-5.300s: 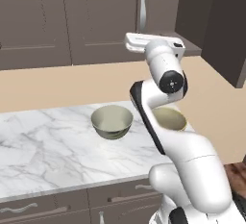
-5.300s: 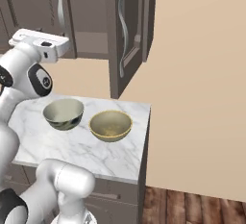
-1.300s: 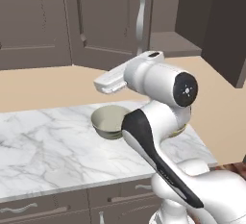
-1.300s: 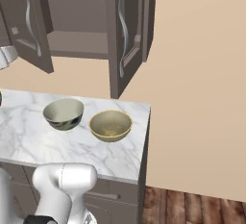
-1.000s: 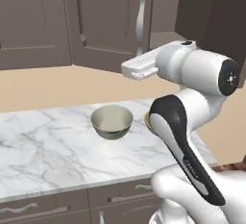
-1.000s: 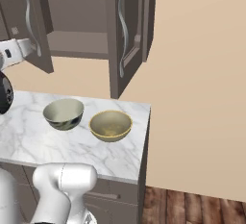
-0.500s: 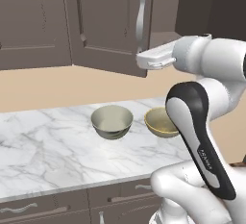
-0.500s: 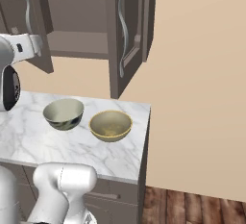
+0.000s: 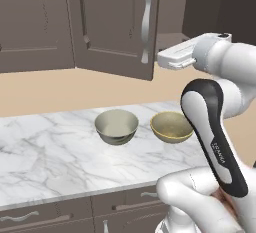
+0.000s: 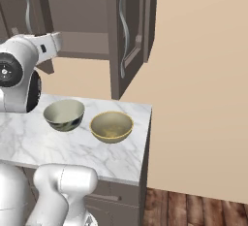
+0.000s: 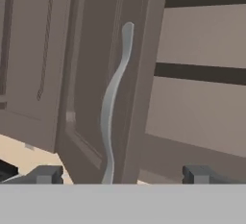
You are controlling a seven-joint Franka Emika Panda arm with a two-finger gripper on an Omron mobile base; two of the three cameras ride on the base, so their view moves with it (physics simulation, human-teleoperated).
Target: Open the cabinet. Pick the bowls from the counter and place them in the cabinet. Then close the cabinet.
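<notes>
Cabinet (image 9: 115, 27) doors open — claw (image 11: 122, 175) open before handle (image 11: 113, 103).

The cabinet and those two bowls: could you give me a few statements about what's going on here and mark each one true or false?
1. Both doors of the cabinet are swung open. True.
2. The mustard-yellow bowl already sits on the cabinet shelf. False: it rests on the counter.
3. The grey-cream bowl stands on the counter beside the yellow one, not touching it. True.
4. The gripper is clamped on a bowl. False: its jaws are open and empty, facing a door handle.
5. The bowls are stacked. False: they stand side by side.
</notes>
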